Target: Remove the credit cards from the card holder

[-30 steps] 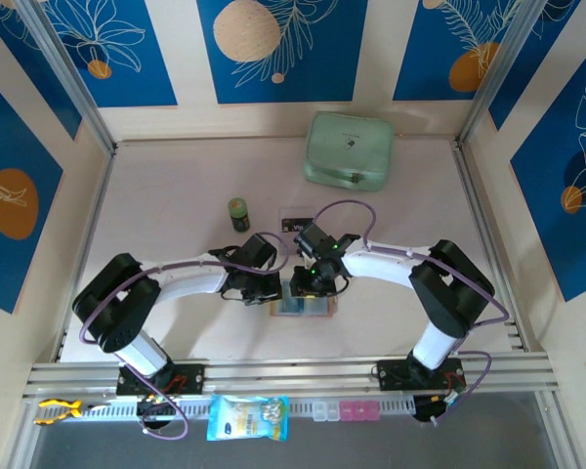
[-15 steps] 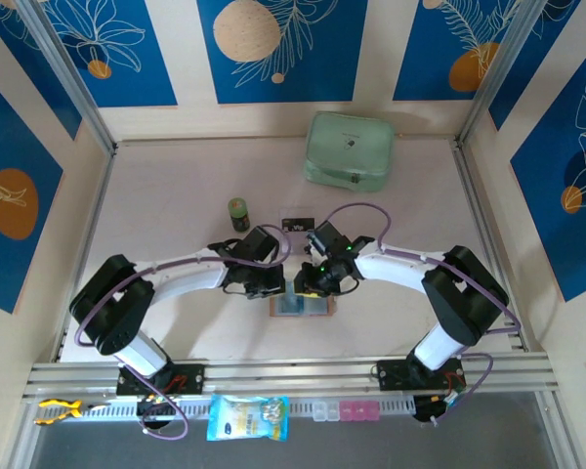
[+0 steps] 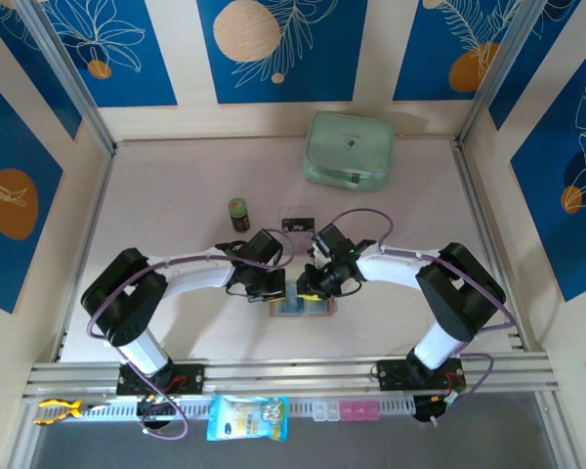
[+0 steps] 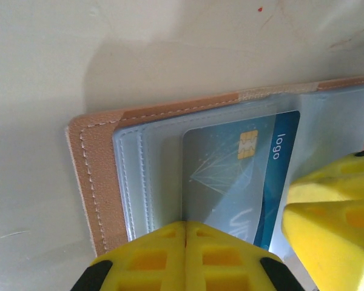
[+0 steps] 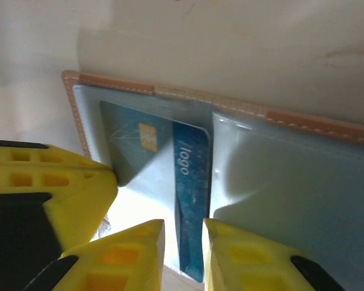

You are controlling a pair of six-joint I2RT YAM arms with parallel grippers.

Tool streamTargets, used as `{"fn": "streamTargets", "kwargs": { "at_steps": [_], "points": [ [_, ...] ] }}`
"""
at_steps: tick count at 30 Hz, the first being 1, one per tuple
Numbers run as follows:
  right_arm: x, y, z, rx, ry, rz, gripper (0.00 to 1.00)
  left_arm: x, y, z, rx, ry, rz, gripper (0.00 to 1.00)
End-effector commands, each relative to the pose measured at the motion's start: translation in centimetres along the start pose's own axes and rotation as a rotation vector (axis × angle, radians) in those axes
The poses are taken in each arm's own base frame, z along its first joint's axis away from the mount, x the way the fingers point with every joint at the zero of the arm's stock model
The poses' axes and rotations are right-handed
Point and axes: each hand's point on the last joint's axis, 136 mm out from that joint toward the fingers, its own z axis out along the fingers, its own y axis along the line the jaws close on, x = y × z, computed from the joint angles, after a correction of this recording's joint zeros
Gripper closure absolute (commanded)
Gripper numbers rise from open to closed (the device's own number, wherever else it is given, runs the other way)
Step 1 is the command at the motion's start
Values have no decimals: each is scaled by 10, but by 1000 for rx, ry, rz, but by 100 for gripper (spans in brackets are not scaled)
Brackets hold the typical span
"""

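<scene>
On the pale bench (image 3: 176, 186), the tan leather-like bifold card holder (image 4: 85, 163) is lying open and flat near the front edge, between the two arms. The left gripper (image 4: 185, 242), jaws fully together, is pressing down on the holder's clear pocket. The right gripper (image 5: 183, 242) is standing with a narrow gap over the edge of the dark blue credit card (image 4: 230, 163), which is sitting partly inside that pocket and seems not yet pinched, though the angle is poor. If the jaws are catching sleeve plastic with the card, a pull is risking dragging the whole holder. The left tip, overlapping the card's end, is risking clamping it in.
</scene>
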Motion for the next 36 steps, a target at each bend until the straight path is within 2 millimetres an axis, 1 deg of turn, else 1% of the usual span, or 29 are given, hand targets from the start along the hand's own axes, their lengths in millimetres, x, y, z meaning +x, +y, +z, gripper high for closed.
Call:
{"fn": "streamTargets", "kwargs": {
  "at_steps": [1, 8, 12, 19, 24, 30, 36],
  "points": [
    [5, -3, 4, -12, 30, 28, 76, 8, 15, 6, -59, 22, -1, 100],
    [5, -8, 8, 6, 38, 34, 75, 9, 19, 8, -75, 31, -5, 100],
    [5, 1, 8, -58, 41, 29, 77, 9, 19, 8, -74, 30, -2, 100],
    [3, 10, 1, -127, 26, 42, 85, 9, 19, 8, -75, 30, -6, 100],
    [1, 6, -3, -123, 17, 47, 89, 9, 20, 8, -79, 30, -5, 100],
    [1, -1, -9, -93, 5, 43, 91, 9, 21, 5, -84, 26, -6, 100],
    [-2, -8, -20, -47, -18, 30, 91, 10, 24, 4, -89, 23, -10, 100]
  ]
}}
